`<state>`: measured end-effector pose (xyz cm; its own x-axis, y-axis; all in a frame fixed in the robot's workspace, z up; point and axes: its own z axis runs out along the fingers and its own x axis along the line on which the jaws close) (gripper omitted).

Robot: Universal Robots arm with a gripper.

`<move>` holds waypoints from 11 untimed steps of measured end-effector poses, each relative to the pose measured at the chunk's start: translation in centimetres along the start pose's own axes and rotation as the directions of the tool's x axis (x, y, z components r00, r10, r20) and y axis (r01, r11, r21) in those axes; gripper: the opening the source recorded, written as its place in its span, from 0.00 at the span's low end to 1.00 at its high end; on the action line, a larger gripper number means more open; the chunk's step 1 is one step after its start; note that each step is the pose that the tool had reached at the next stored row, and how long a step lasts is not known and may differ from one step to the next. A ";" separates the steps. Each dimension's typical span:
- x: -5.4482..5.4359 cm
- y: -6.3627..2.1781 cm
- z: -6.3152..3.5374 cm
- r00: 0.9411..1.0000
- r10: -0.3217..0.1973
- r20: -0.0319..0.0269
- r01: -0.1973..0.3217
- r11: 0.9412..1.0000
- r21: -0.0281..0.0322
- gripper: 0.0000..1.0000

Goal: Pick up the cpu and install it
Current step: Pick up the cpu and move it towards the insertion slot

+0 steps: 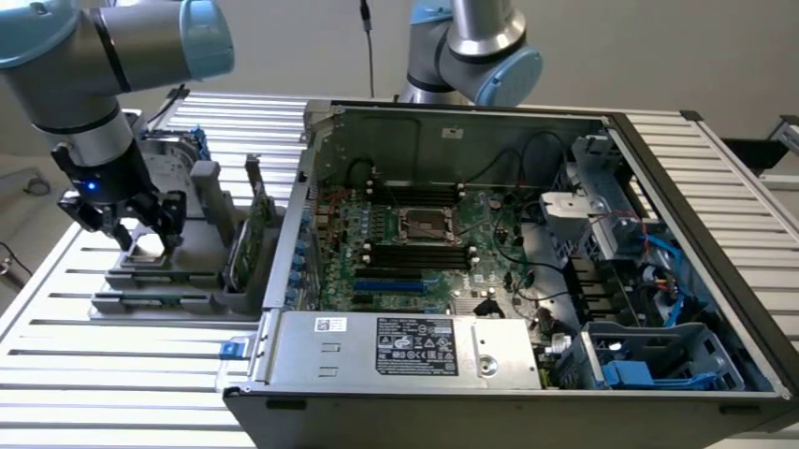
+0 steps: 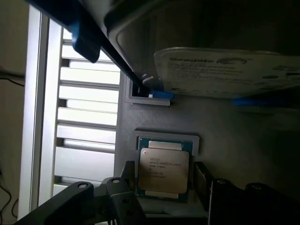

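Hand (image 2: 164, 177) open astride cpu (image 2: 163, 171): flat, lid up, long sides twd jaws.

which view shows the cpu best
The wrist view: the cpu lies face up in its grey holder, silver top and print plain. In the exterior view it is just a pale patch under the open gripper.

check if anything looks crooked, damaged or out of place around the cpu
Nothing stands out. The cpu lies flat and square in its recess on the grey holder, with no visible bend or mark on its lid. The open gripper has a finger on either side of it.
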<state>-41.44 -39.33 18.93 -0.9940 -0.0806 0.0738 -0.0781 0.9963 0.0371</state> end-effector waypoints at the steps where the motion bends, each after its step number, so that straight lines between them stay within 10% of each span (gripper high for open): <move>1: 0.0 0.00 0.02 1.000 0.001 0.000 -0.001 1.000 0.000 0.62; 11: 0.0 0.00 0.20 1.000 0.025 0.001 -0.025 1.000 -0.002 0.62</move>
<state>-41.46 -39.33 18.73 -0.9957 -0.0555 0.0737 -0.0529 0.9979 0.0371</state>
